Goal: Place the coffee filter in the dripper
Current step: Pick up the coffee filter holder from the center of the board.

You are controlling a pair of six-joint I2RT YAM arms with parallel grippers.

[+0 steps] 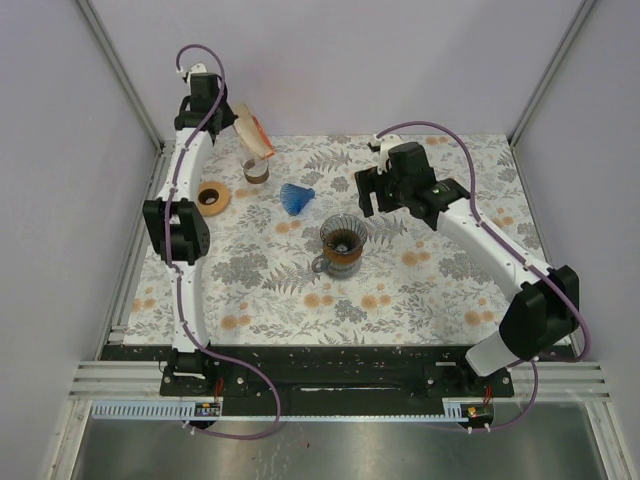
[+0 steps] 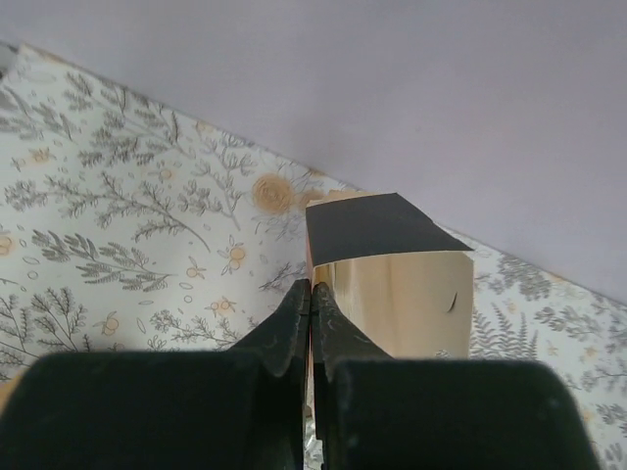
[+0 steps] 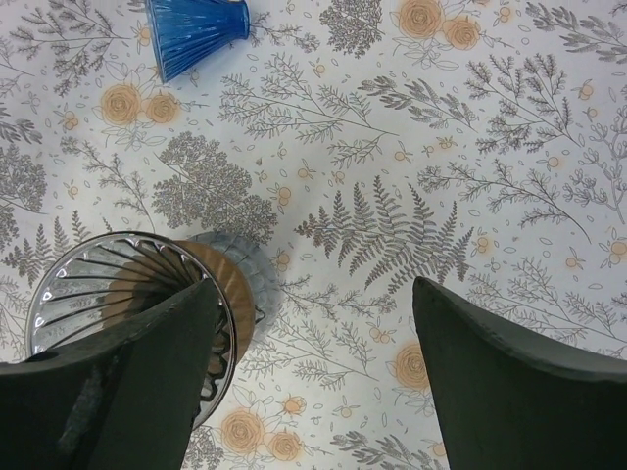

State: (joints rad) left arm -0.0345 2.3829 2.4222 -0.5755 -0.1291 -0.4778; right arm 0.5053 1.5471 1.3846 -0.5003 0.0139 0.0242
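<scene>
2 arms work over a floral-print table (image 1: 440, 290); the left pinches a coffee filter, the right waits open by the dripper.
The left gripper (image 2: 312, 291) is clenched on 1 edge of the tan coffee filter (image 2: 402, 294), holding it tilted in the air at the far left of the table, close over a small brown cup (image 1: 256, 170) and well apart from the dripper; gripping only the thin edge probably leaves the rest of the filter free to slide in; the glass dripper (image 1: 343, 240) stands mid-table, its mouth apparently empty, so the placing is not yet done; the right gripper (image 3: 315, 289) hangs just beside the dripper, jaws spread wide, grasping nothing, seemingly posted to steady it; 1 blue ribbed cone (image 1: 296, 197) and 1 tape roll (image 1: 213, 196) lie near the likely path across.
</scene>
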